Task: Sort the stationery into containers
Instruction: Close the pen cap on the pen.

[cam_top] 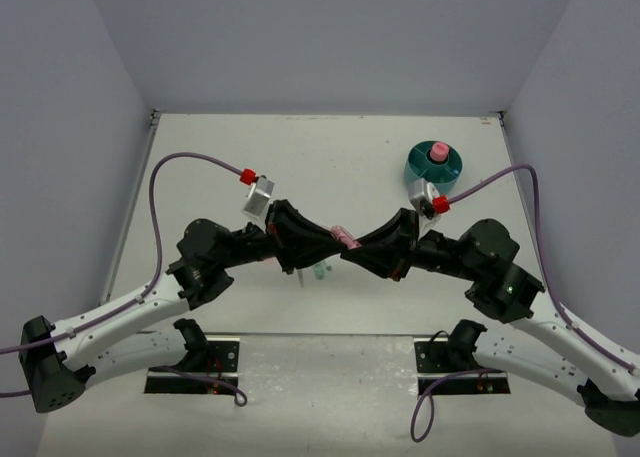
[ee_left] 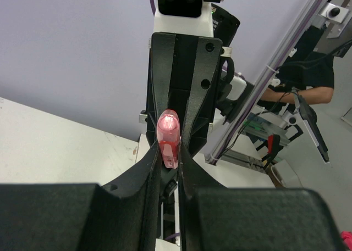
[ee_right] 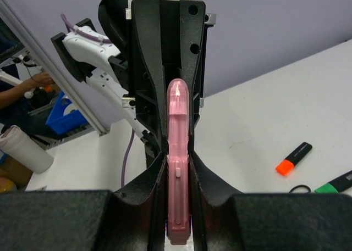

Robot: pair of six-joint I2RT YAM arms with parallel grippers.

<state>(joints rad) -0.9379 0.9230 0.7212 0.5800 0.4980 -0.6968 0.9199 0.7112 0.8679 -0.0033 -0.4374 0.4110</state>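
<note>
My left gripper and my right gripper meet nose to nose over the middle of the table. Both of my jaws are squeezed nearly shut on the same pink highlighter, one at each end. It is held up off the table between them. An orange highlighter and a green highlighter lie on the table near each other. The round teal holder sits far back on my right. A pink-capped bottle stands in it.

White table carries teal organizer, orange highlighter, green highlighter
</note>
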